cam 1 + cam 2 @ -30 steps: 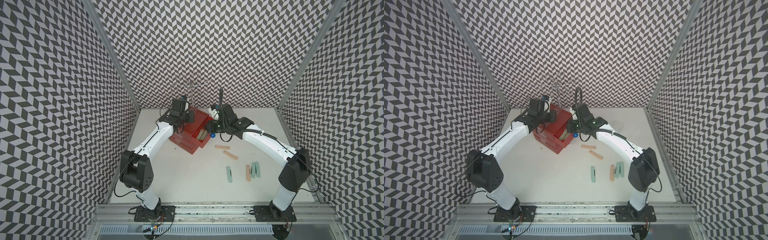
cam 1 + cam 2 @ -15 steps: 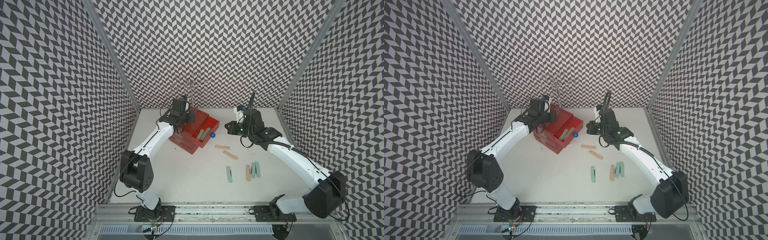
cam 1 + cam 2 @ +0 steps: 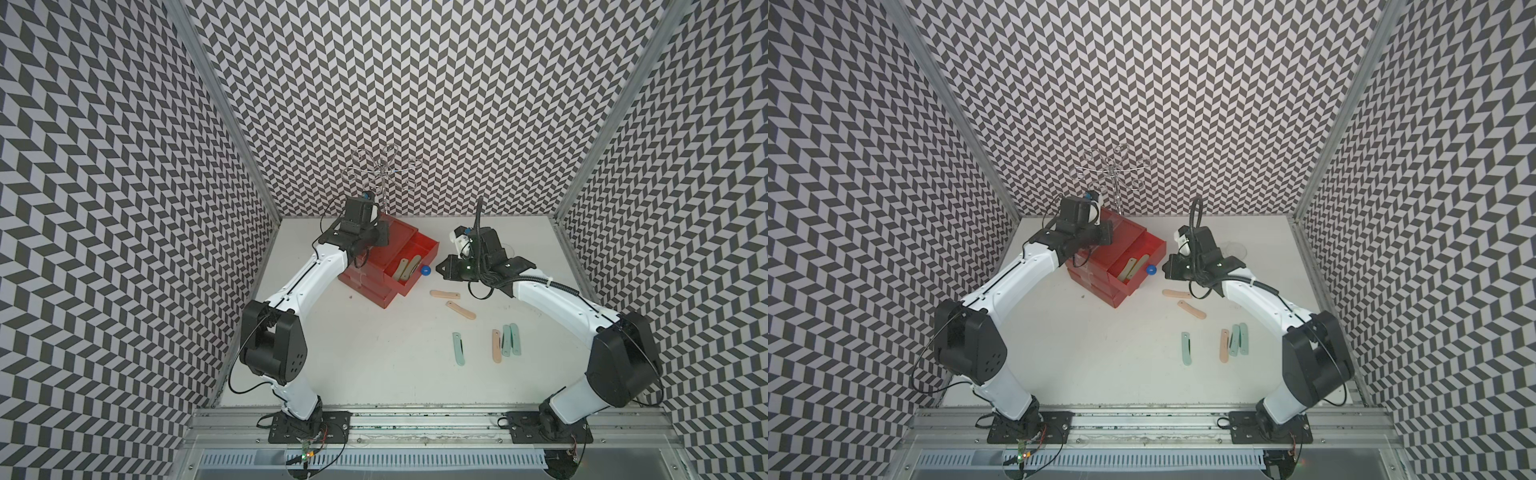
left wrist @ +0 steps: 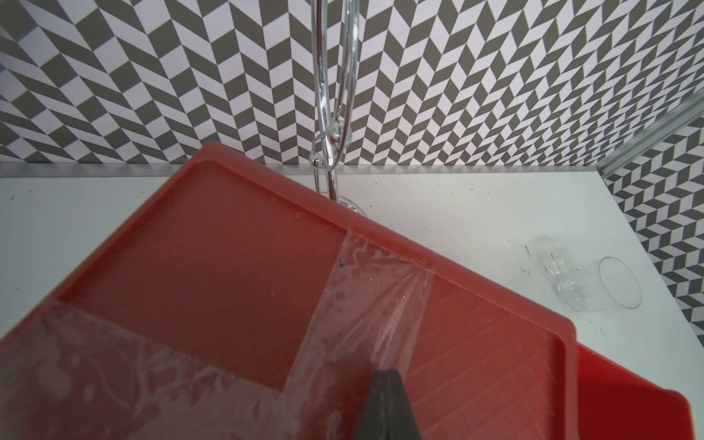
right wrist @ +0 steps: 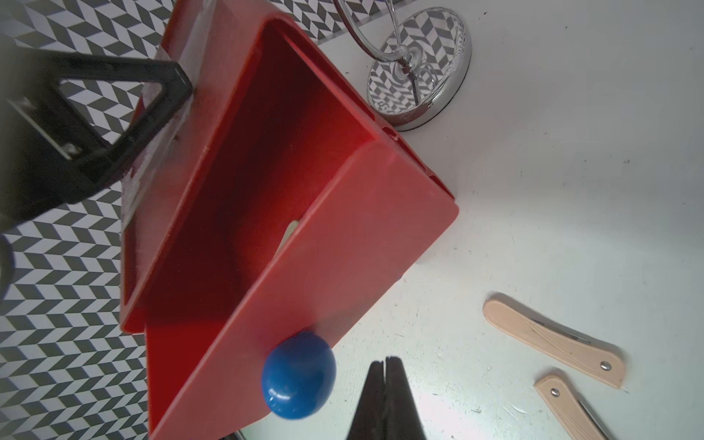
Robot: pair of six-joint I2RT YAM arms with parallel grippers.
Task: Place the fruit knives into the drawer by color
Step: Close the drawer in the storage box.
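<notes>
Right wrist view: right gripper (image 5: 384, 367) clenched, nothing between its fingers, tips just beside the blue knob (image 5: 299, 375) of the top drawer (image 5: 343, 244). Contact cannot be told.

Change: a second ago this gripper was right at the drawer front. Half a second ago it had swung well clear toward the right. Now it is back close to the knob.

Both top views: the red cabinet (image 3: 365, 270) sits at the back of the table, unmoved. Its top drawer is still pulled out, with two grey-green knives (image 3: 409, 267) lying inside as before.

On the table, none shifted:
- two peach knives (image 3: 444, 294) (image 3: 460, 310) near the open drawer
- a third peach knife (image 3: 496, 345) beside two teal knives (image 3: 506, 340) (image 3: 515, 338)
- one teal knife (image 3: 458, 348) lying apart

Left wrist view: left gripper (image 4: 386, 375) closed, empty, tips down on the taped cabinet top, same place throughout. Clear cup (image 4: 600, 284) on its side near the back.
</notes>
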